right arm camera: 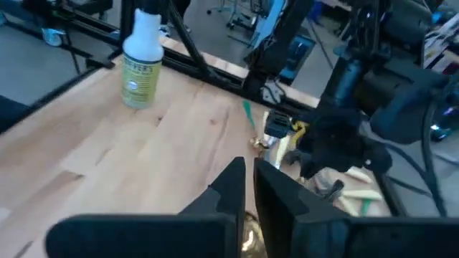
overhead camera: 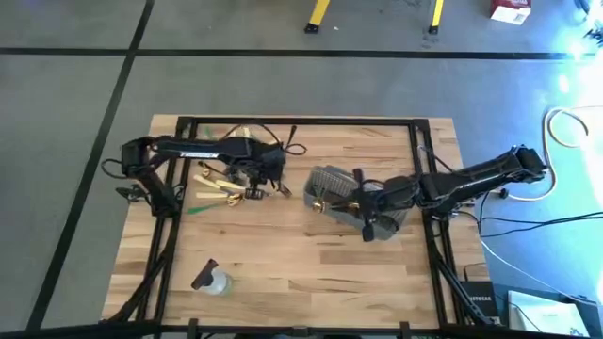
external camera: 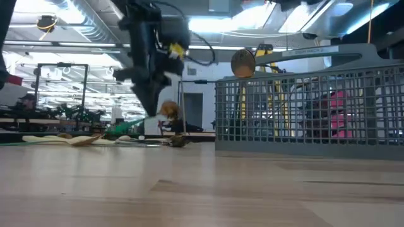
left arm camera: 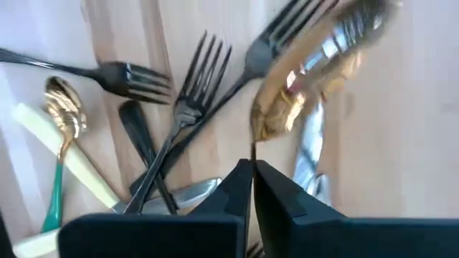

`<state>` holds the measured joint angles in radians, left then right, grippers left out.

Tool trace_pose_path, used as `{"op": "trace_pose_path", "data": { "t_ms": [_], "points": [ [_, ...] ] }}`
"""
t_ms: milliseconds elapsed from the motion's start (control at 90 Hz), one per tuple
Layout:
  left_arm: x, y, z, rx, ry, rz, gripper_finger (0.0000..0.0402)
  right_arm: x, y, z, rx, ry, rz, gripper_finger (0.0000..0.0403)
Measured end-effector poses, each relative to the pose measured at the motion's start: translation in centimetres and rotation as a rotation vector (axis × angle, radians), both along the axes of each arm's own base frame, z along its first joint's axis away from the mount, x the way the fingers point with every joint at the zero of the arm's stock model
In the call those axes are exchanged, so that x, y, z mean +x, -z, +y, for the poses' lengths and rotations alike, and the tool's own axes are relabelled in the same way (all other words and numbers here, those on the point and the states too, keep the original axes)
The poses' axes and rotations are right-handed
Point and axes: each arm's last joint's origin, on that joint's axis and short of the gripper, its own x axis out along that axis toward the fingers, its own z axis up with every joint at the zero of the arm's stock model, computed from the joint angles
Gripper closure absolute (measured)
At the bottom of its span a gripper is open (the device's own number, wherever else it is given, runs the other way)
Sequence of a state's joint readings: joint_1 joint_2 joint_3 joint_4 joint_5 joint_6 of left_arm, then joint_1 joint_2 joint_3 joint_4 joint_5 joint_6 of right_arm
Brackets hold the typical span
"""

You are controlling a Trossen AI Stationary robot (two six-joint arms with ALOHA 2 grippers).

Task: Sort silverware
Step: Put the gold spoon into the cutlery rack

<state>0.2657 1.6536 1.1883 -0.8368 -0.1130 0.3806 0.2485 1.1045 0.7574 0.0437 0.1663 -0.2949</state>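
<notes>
Over the fork pile: left end effector, fingers pressed together on a gold spoon. Black forks and a green-handled spoon lie below on the worktop. Beside the pile, at the basket: right end effector, closed on something gold.

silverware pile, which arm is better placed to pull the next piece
Left. Its pincer is right above the pile, shut on a gold spoon; the right pincer is over at the basket.

Grey floor crossed by dark tape lines surrounds the wooden table; bright ceiling lights overhead.
</notes>
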Motion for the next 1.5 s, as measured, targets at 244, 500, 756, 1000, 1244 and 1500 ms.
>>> {"op": "trace_pose_path", "data": {
  "t_ms": [244,500,756,1000,1244,1500],
  "points": [
    [-1.0,-3.2,-0.8,-0.072,-0.097,-0.166,0.0401,1.8,0.5,0.4,-0.108,-0.009,-0.077,0.0388],
    [-0.7,-4.6,-2.8,-0.125,-0.095,-0.275,0.0401,4.0,1.1,-0.5,-0.219,0.118,-0.115,0.0346],
    [-0.4,-5.2,-4.4,-0.149,-0.083,-0.325,0.0401,6.4,1.0,-1.5,-0.221,0.098,-0.048,0.0240],
    [0.2,-5.6,-4.7,-0.161,-0.085,-0.400,0.0401,9.4,2.2,-1.8,-0.221,0.070,-0.023,0.0262],
    [0.4,-5.7,-5.3,-0.189,-0.076,-0.421,0.0401,10.8,2.8,-3.8,-0.165,0.119,-0.016,0.0278],
    [0.5,-5.8,-5.4,-0.189,-0.071,-0.430,0.0401,11.0,2.7,-4.4,-0.061,0.075,-0.040,0.0279]
  ]
}}
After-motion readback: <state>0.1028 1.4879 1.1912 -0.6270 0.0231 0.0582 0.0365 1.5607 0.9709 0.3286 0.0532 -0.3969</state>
